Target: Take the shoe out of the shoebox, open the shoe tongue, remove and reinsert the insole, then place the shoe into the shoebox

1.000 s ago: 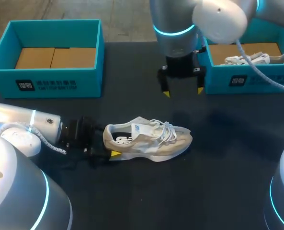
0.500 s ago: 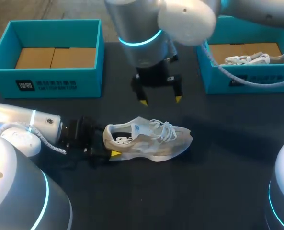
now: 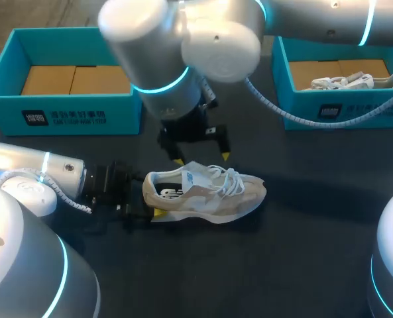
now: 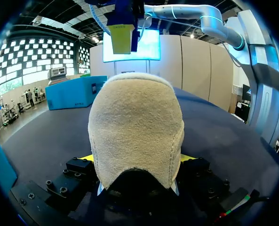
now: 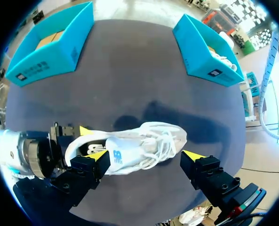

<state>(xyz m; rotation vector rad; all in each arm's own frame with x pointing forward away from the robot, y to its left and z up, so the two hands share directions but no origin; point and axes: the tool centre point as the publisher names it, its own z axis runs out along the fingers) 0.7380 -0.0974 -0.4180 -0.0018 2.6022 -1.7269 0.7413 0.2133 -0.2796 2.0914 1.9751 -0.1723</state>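
Beige shoe [image 3: 206, 193] on a dark navy table [image 3: 302, 252]; teal left box [image 3: 67, 73] and right box [image 3: 315, 112].
The shoe has white laces [image 3: 229, 180], a white sole [image 3: 209, 216] and a dark insole [image 3: 169, 193] printed white. Both boxes, upper left and upper right, have tan floors; the right holds a white shoe [image 3: 345, 81]. The left arm [image 3: 30, 169] and right arm [image 3: 216, 40] are silver with cyan rings, the left gripper [image 4: 137, 157] and right gripper [image 3: 201, 159] black with yellow tips.

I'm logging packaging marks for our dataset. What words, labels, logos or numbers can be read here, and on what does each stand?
Left shoebox, front wall: dark label with white print, too small to read.
Right shoebox, front wall: matching label, too small to read.
Shoe, tongue tag: a blue mark, too blurred to read.
Insole inside the shoe: white print, partly hidden, not readable.
No legible numbers or signs elsewhere.
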